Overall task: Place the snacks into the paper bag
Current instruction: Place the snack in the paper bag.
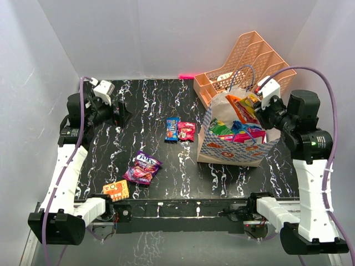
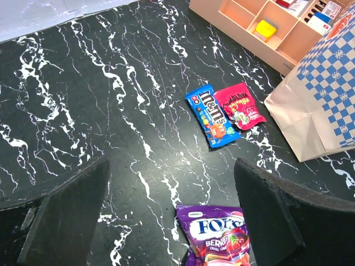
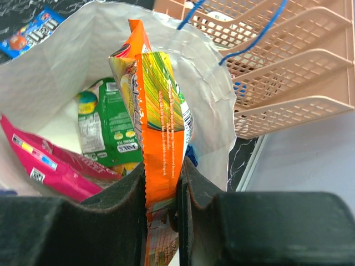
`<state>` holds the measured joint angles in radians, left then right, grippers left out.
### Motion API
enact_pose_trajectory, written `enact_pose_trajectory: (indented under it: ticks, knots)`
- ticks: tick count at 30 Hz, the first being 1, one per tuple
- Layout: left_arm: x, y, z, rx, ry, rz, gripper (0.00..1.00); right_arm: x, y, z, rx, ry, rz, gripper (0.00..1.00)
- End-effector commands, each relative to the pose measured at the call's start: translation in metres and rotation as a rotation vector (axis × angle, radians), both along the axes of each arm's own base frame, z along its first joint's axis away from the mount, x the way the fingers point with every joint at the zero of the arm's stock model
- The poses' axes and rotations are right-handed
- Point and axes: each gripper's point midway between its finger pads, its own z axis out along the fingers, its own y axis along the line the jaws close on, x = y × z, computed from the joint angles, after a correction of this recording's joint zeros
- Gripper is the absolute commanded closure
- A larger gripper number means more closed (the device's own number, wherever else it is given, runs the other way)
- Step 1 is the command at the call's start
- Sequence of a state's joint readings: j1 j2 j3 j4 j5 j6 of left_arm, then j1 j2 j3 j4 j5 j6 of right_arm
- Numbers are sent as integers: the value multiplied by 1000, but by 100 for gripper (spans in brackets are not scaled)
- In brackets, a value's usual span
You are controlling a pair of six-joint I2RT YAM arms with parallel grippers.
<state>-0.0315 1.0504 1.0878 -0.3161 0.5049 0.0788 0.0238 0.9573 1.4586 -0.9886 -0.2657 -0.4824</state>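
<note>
The paper bag [image 1: 222, 148] stands open at the right of the table, with green, pink and blue packets inside [image 3: 102, 130]. My right gripper [image 3: 161, 183] is shut on an orange packet [image 3: 155, 111] and holds it over the bag's mouth [image 1: 244, 108]. On the table lie a blue M&M's packet [image 1: 172, 129] and a red packet [image 1: 186, 131], a purple Fox's packet [image 1: 142, 167], and a small orange packet [image 1: 116, 190]. My left gripper [image 2: 172, 221] is open and empty at the far left, above the table; the purple packet [image 2: 216, 235] lies nearer the front of the table.
A peach mesh file organizer [image 1: 247, 64] stands behind the bag at the back right, touching it. White walls close in on the left, back and right. A pink strip [image 1: 186, 76] lies at the back edge.
</note>
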Motion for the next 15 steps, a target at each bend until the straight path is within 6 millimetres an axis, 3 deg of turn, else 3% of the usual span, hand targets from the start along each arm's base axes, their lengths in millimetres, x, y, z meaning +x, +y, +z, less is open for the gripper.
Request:
enact_pose_trajectory:
  ticks: [1, 8, 15]
  knots:
    - [-1, -3, 9, -8, -42, -29, 8, -8, 7, 9, -137, -81, 156, 86]
    - [-4, -5, 8, -10, -47, -46, 8, 11, 2, -3, -297, -55, 243, 86]
    - [-6, -6, 7, -6, -51, -53, 8, 29, 3, -23, -345, -1, 303, 85]
